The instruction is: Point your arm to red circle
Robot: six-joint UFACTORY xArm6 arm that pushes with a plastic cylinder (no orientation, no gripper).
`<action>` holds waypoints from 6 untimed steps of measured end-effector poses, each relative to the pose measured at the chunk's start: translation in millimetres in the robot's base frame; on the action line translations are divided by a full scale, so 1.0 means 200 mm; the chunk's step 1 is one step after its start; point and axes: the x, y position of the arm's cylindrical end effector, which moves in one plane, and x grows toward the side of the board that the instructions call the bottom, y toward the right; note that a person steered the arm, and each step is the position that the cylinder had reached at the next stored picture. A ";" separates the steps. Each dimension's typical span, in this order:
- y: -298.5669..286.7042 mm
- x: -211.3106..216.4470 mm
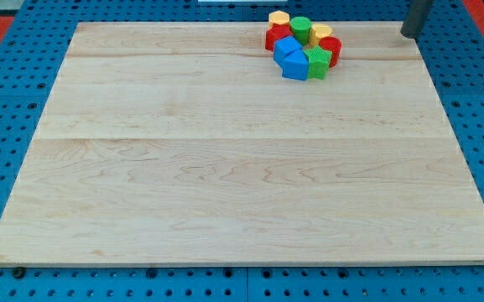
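Wooden board (225, 168) filling the near and middle view, blocks bunching at its far edge, right of centre.
Blue blocks (291, 59) sitting nearest in the cluster, touching a green block (316, 62) on their right; red circle (331, 49) lying at the cluster's right side, touching the green block and a yellow block (320, 33) behind it. Green cylinder (300, 28), another yellow block (278, 18) and another red block (273, 37) crowding the far-left part. My tip (409, 33) resting far right, well apart from the red circle, to its right. No pincer on this rod, so no open or closed state showing.
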 end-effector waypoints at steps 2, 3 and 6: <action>0.01 -0.02; 0.01 -0.05; -0.13 -0.03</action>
